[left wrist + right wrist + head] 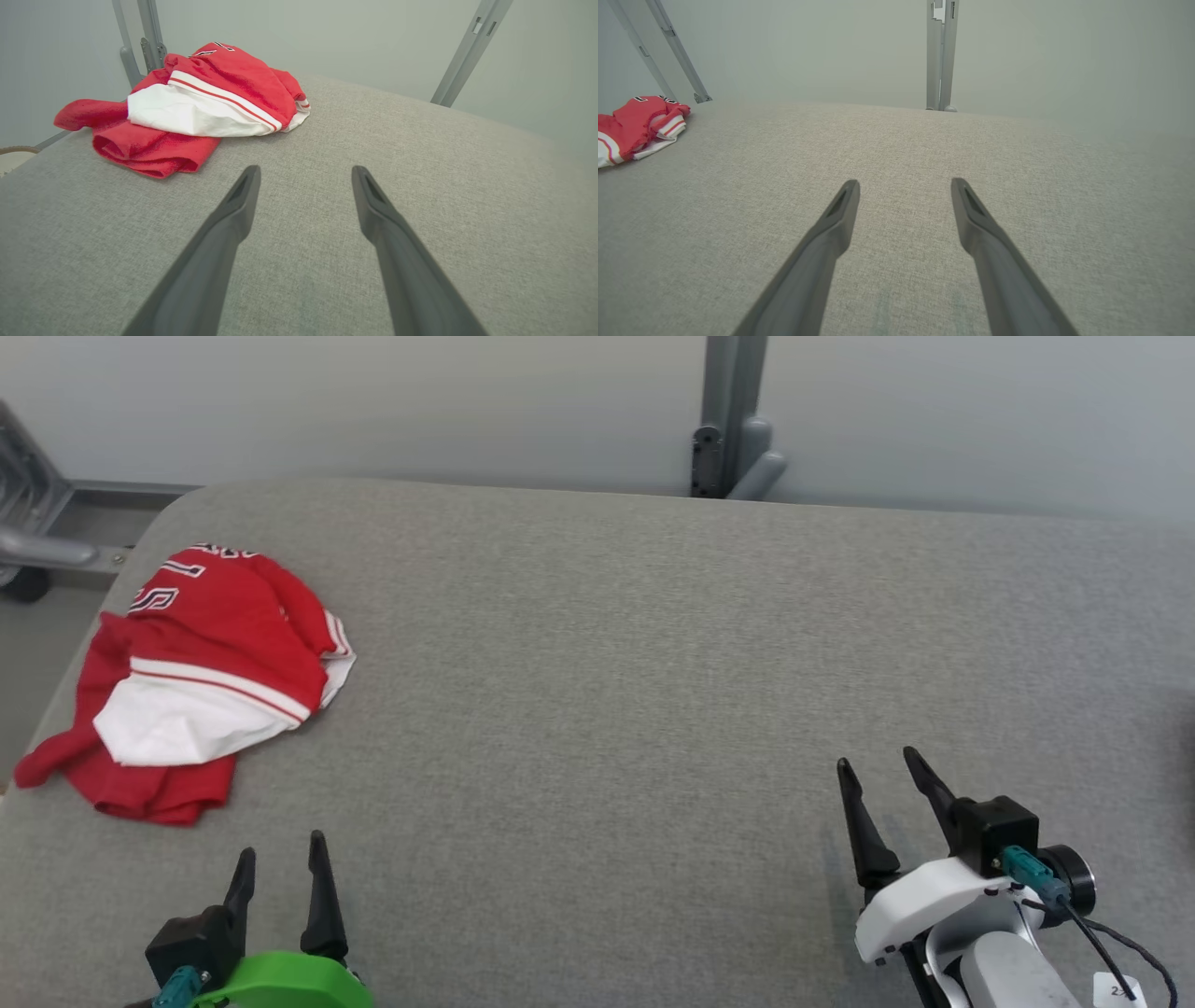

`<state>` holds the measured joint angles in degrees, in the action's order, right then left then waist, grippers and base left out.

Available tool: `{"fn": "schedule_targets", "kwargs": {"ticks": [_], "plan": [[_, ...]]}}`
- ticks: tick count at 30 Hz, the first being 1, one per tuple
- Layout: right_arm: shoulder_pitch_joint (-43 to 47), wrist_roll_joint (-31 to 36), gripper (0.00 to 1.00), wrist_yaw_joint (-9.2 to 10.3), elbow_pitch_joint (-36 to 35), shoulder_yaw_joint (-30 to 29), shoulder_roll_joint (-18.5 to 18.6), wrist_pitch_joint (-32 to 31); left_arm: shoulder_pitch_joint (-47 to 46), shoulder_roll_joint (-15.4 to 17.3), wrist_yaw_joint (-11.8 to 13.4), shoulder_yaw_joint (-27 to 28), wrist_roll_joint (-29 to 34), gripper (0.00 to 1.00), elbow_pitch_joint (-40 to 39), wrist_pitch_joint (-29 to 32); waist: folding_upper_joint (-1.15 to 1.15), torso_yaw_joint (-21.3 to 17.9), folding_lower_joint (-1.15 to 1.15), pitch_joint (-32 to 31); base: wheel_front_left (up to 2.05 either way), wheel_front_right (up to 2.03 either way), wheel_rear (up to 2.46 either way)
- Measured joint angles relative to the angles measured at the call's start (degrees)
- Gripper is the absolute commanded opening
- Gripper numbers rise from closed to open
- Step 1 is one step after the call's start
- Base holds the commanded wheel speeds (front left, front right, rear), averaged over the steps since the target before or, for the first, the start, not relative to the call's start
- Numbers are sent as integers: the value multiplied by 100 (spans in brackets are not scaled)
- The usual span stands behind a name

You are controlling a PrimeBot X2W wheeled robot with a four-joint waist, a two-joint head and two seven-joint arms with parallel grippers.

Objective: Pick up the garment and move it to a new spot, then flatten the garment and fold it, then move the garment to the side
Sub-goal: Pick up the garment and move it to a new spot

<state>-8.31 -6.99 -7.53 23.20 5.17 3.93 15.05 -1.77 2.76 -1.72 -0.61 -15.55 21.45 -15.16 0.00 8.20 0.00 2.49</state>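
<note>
Garment (pixel 196 681) lies on the table's (pixel 653 709) far left, ahead of left gripper (pixel 280 859)

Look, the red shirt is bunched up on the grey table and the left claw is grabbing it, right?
Not quite. The shirt is bunched up on the grey table, but the left claw isn't grabbing it. It is open and empty, a little way from the shirt, with bare table between them. The left wrist view shows this best.
</note>
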Motion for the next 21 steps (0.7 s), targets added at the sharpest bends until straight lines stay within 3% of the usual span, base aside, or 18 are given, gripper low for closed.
{"fn": "schedule_targets", "kwargs": {"ticks": [4, 12, 21], "plan": [[-65, -64, 100, 1, 47, 349, -3, 1, 3, 8, 114, 197, -168, 100, 100, 0, 0, 483, 0, 43, 0, 0, 0], [-364, -200, 100, 0, 185, 835, -29, 1, -4, 8, -30, 457, -207, 100, 472, 1, 0, 1382, 0, 141, 0, 0, 0], [-645, -237, 100, 1, -41, 693, 346, 1, -1137, 136, -508, 817, -578, 100, 1059, 1, 0, 1561, 0, 529, 0, 0, 0]]}}
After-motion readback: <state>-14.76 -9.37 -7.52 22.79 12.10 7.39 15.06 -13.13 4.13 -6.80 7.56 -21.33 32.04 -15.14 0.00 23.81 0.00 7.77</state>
